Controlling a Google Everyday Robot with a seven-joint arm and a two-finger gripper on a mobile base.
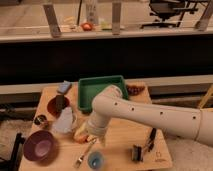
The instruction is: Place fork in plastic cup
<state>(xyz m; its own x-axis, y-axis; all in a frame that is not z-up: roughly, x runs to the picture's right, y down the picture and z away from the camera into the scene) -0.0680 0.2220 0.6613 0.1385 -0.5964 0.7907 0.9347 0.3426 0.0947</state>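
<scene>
Lying below pincer (93, 138) (just beside): fork (85, 153)

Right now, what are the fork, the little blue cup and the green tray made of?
Fork: probably metal, pale and slim. Blue cup: likely plastic, dull solid colour. Green tray: probably plastic, matte. The gripper hangs just above the fork.

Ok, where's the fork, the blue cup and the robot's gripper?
fork (85, 154), camera view, middle of its handle.
blue cup (95, 160), camera view, its rim.
gripper (92, 137), camera view, arm's lower end above the fork.
</scene>
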